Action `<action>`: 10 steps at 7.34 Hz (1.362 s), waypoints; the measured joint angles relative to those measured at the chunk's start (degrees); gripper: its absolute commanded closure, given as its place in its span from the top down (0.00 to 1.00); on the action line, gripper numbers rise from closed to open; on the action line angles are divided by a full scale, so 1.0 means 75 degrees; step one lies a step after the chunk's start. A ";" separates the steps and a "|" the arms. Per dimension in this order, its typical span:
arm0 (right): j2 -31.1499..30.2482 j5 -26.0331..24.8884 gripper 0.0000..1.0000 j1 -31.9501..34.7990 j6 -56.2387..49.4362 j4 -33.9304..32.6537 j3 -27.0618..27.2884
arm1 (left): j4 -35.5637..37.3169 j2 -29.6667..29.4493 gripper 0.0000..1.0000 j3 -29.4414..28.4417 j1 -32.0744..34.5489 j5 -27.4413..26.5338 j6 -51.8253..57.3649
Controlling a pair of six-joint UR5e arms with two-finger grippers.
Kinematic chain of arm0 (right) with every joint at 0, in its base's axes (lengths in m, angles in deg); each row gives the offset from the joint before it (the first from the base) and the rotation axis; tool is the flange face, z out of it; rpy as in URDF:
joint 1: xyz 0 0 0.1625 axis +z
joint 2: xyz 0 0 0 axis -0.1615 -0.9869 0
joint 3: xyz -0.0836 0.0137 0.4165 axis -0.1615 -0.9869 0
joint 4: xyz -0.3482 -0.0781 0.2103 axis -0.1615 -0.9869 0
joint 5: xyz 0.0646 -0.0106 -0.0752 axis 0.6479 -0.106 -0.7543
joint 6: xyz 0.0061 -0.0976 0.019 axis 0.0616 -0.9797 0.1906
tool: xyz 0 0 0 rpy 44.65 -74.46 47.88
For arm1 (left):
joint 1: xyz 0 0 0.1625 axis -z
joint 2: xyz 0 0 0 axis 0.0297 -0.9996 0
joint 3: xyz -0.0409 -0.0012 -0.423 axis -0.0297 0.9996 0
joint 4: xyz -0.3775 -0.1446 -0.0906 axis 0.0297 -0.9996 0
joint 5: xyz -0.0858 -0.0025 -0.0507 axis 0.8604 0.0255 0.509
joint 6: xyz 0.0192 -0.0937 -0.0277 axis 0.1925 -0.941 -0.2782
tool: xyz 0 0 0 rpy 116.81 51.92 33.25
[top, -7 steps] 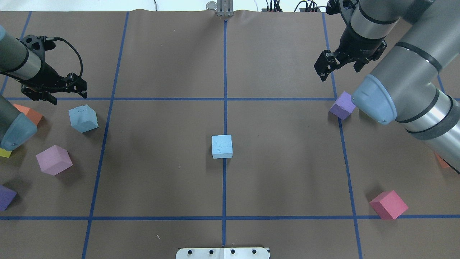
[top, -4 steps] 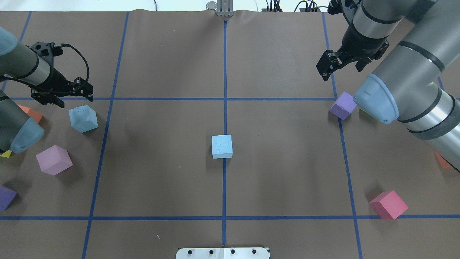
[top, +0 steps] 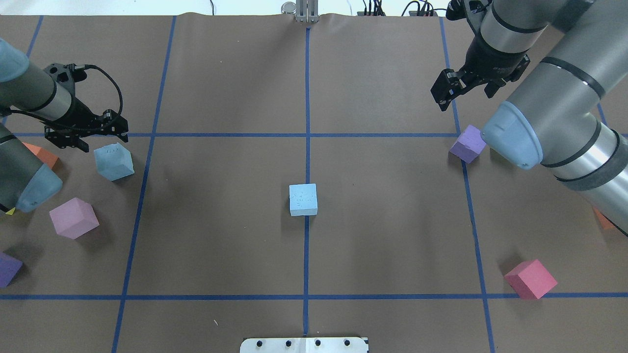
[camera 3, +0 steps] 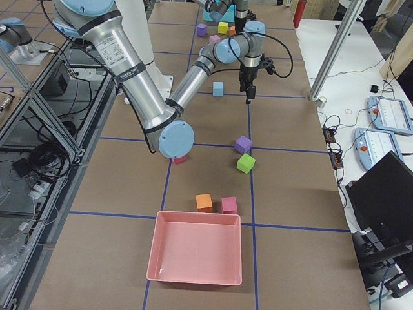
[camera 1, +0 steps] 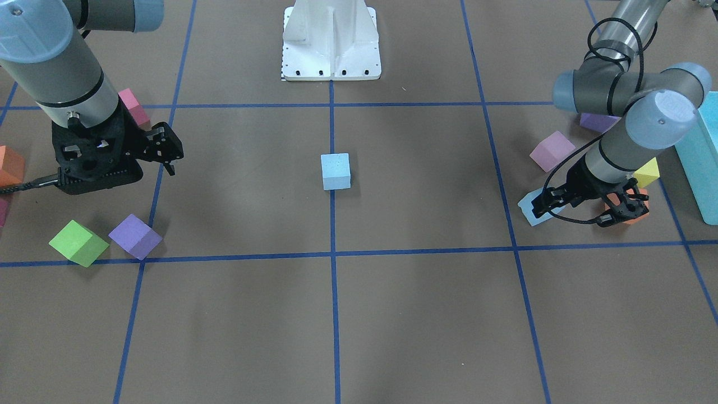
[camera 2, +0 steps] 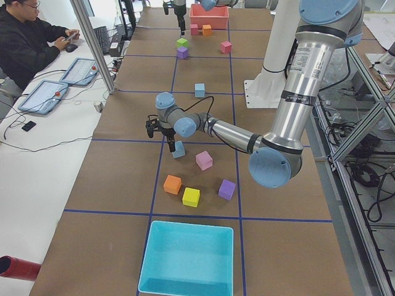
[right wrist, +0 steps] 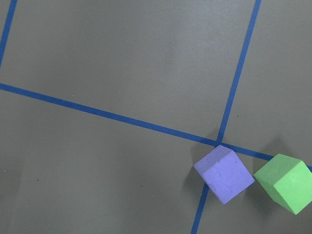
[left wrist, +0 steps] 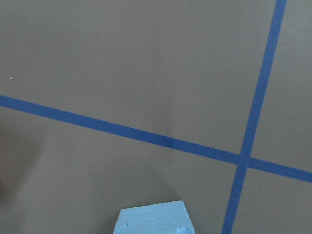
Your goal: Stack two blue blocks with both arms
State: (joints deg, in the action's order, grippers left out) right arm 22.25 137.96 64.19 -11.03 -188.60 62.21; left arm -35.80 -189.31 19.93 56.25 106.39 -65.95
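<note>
The left block stood turned askew, and the centre block sat square on the middle tape line, well apart from it. Nothing was stacked yet. The left gripper hung just beyond the left block, fingers spread wide and empty. Its wrist view showed only the block's top at the lower edge. The step in hand seemed to be the reach for this block. To do it well, the gripper should come fully over the block and turn until the fingers face two flat sides, not corners. Then it should go down and close softly, since the block looked soft. The orange cube was near, so the outer finger needed care. The right gripper, also wide and empty, hung near the purple cube, far from both blocks.
</note>
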 measured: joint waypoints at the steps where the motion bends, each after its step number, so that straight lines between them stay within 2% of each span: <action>1: 0.0009 -0.0014 1.00 -0.0008 -0.0002 0.0002 0.0000 | -0.0005 0.0004 1.00 -0.0008 -0.0069 0.0000 -0.0103; 7: 0.0074 -0.0092 1.00 -0.0079 0.0000 0.0008 -0.0022 | -0.0021 0.0141 0.98 -0.0038 -0.0262 -0.0001 -0.0159; 8: 0.0077 -0.0098 1.00 -0.0084 0.0000 0.0011 -0.0028 | -0.0028 0.0175 0.89 -0.0049 -0.0341 0.0003 -0.0150; 10: 0.0088 -0.0101 1.00 -0.0089 -0.0002 0.0012 -0.0034 | -0.0032 0.0184 0.55 -0.0069 -0.0454 0.0016 -0.0139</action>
State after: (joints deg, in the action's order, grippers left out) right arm 22.92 137.21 63.53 -11.04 -188.51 61.96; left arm -36.04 -187.93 19.41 52.85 106.51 -66.99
